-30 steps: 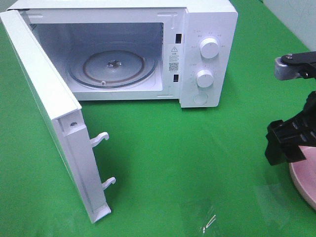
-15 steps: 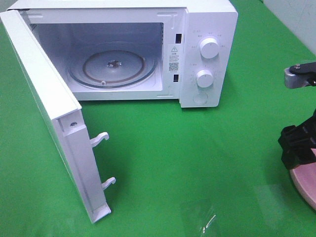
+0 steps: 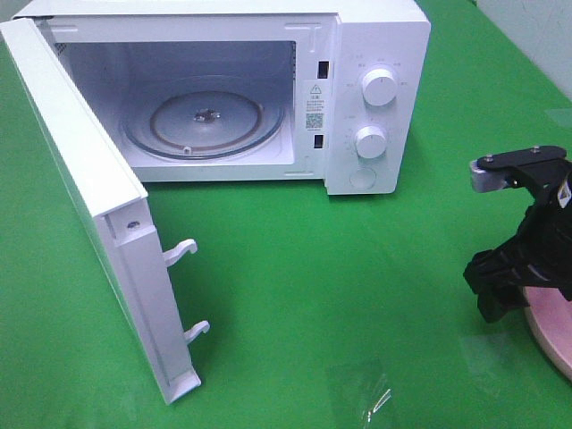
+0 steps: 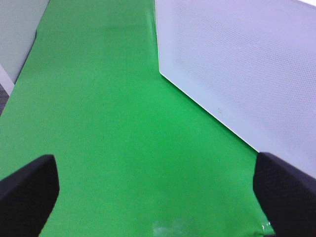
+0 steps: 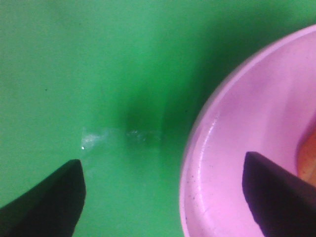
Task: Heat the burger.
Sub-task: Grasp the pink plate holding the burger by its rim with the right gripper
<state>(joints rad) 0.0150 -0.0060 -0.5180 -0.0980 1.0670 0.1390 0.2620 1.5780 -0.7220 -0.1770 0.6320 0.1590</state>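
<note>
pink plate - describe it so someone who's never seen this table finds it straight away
The white microwave stands open at the back of the green table. Look right of it and toward the front, under the right pincer: the plate lies there, cut off by the view's edge. It is the only pink thing.

The right gripper (image 5: 163, 190) is hanging over a green cloth (image 5: 98, 64), its jaws standing wide apart with nothing clamped between them. Its two black fingers (image 5: 47, 202) are straddling the rim of a pink plate (image 5: 197, 143). One finger is showing over bare cloth outside the plate, the other over the plate's inner surface. Contact cannot be told. A sliver of orange-brown, the burger (image 5: 308, 153), is resting in the plate, mostly cut off. A pale glare patch (image 5: 96, 138) is showing on the cloth near the outer finger, and a dark shadow (image 5: 143, 118) is lying beside the rim.
</note>
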